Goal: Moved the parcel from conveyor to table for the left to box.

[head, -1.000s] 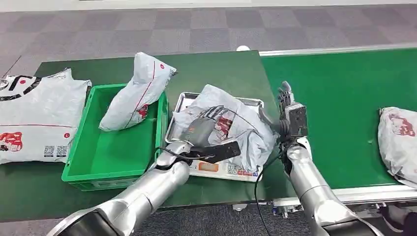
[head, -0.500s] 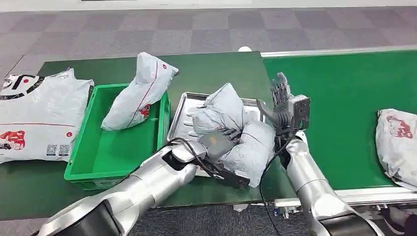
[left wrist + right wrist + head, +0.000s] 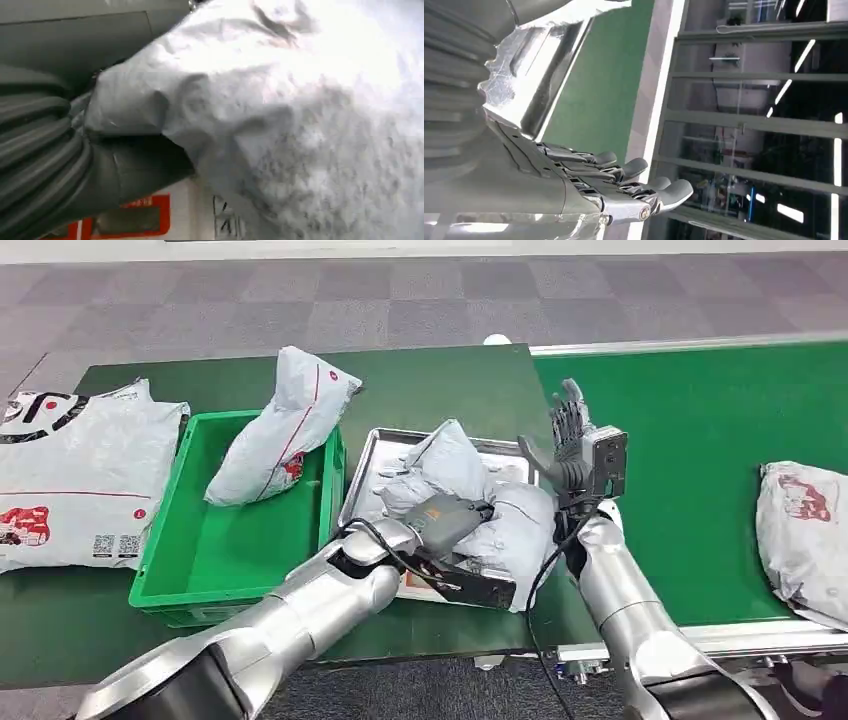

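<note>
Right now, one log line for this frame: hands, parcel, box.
left hand: grips parcel over metal tray | right hand: open, beside tray | green box: holds another parcel

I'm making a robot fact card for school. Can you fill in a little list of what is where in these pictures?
left hand: grips the crumpled grey parcel over the tray
right hand: held up beside the tray, fingers apart, holding nothing
tray: silver, on the green table
bin: green, left of the tray, a second parcel leaning on its far wall
conveyor: green, a third parcel lying near the picture's right edge
flat bag: on the table, left of the bin
</note>
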You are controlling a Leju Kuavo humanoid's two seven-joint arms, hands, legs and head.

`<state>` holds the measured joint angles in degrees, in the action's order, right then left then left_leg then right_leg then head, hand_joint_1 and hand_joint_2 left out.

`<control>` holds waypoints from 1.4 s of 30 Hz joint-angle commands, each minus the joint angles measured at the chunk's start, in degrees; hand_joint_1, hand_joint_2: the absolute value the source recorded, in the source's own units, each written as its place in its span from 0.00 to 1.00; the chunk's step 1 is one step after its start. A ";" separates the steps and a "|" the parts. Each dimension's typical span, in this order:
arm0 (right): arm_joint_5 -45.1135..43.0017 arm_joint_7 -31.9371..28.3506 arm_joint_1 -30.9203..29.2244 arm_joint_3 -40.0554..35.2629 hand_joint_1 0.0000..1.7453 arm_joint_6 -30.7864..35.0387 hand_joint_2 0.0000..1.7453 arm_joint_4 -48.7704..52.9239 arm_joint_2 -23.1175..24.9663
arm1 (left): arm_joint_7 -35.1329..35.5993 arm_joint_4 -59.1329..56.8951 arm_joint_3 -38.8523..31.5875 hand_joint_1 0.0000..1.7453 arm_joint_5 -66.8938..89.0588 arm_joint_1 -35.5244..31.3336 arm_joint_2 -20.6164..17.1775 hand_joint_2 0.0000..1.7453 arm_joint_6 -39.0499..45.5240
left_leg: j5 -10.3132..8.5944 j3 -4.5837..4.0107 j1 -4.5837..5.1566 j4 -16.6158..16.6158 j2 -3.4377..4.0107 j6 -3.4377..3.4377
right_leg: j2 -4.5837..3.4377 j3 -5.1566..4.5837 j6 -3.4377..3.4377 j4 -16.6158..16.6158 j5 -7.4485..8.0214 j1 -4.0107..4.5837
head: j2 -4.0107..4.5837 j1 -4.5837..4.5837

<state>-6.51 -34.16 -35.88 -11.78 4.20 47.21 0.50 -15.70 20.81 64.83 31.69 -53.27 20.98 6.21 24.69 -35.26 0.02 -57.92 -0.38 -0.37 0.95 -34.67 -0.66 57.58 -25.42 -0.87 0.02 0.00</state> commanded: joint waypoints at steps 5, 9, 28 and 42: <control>0.61 0.89 -2.20 0.26 0.00 1.50 1.00 -2.74 1.34 | 6.79 -1.67 -1.45 1.00 9.61 -6.93 -2.09 1.00 14.71 | 0.05 0.01 -0.05 -0.05 0.19 -0.04 | -0.23 -0.04 0.05 0.01 0.02 0.05 | 0.00 0.00; 1.32 2.67 -3.17 0.74 0.00 2.49 1.00 -2.57 1.18 | 10.65 0.50 -3.77 1.00 15.44 -9.07 -3.87 1.00 20.79 | 0.05 -0.05 -0.04 -0.08 0.27 -0.05 | -0.32 -0.15 0.06 0.08 0.03 0.04 | -0.02 0.00; 1.78 6.46 4.48 4.39 0.00 5.49 1.00 9.23 -3.04 | 21.09 5.17 -16.52 1.00 38.68 -8.23 -11.67 1.00 22.39 | 0.01 0.06 -0.04 0.02 0.24 -0.07 | -0.31 -0.04 0.09 -0.02 0.04 0.05 | -0.02 0.00; 5.20 9.09 19.37 11.43 0.00 5.94 1.00 24.37 -6.24 | 28.91 42.07 -42.85 1.00 56.47 28.24 -30.39 1.00 19.93 | 0.20 0.70 0.03 0.52 0.72 -0.20 | -0.86 0.32 0.13 -0.36 -0.04 -0.04 | 0.00 0.00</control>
<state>-1.94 -25.83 -23.64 -7.06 10.43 62.97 -3.39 14.93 34.50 42.15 83.50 -49.13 2.01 28.09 24.82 -35.21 0.01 -57.85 0.09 -0.52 0.41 -34.86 -0.59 57.60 -25.47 -0.87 0.02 0.00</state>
